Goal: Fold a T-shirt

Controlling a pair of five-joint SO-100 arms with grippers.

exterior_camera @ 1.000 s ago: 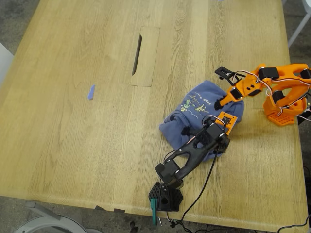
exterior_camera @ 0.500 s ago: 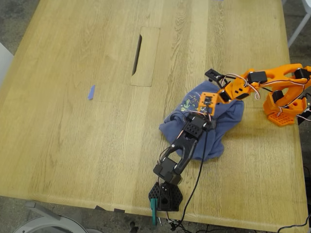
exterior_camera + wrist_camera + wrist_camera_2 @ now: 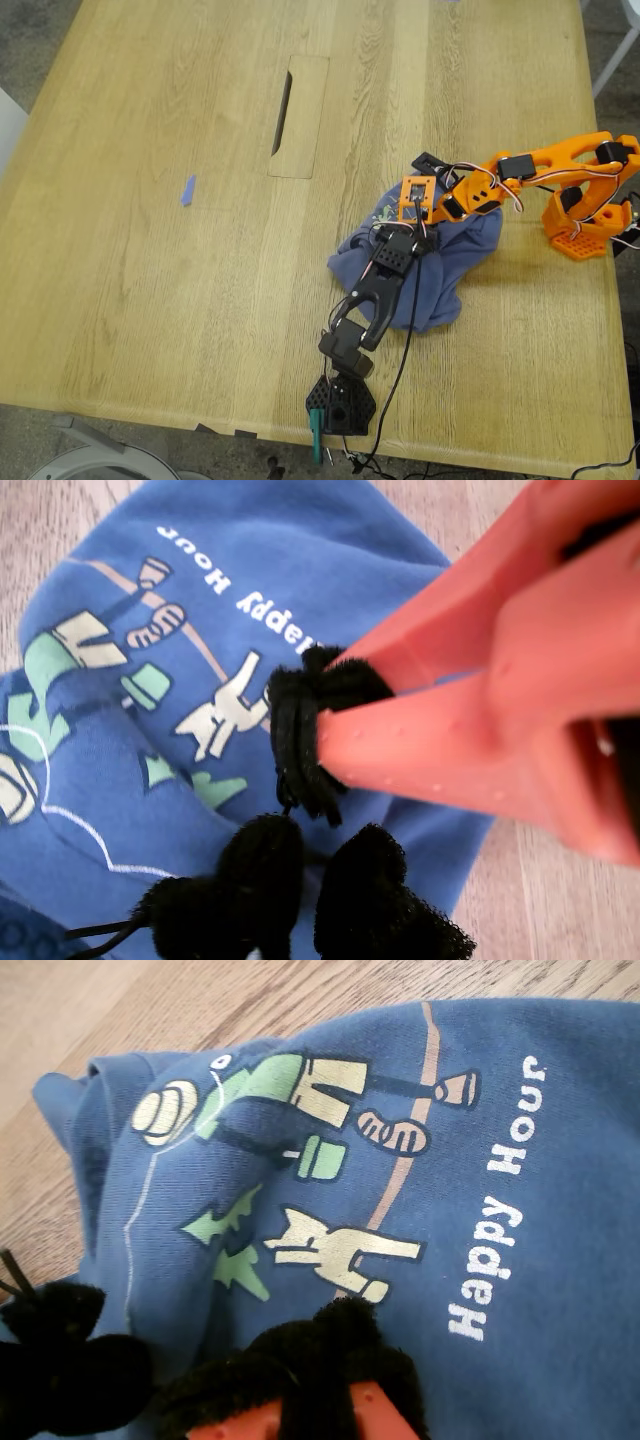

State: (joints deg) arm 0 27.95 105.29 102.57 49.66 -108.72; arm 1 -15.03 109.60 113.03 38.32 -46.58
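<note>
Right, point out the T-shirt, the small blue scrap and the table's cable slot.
T-shirt (image 3: pixel 470 245): exterior view, on its bare blue cloth.
Small blue scrap (image 3: pixel 187 190): exterior view, on its middle.
Cable slot (image 3: pixel 283 100): exterior view, on the dark opening.

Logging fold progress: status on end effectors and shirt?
My first end effector and second end effector close together on T-shirt print; grip unclear. T-shirt bunched, unfolded. Nothing blocking.
</note>
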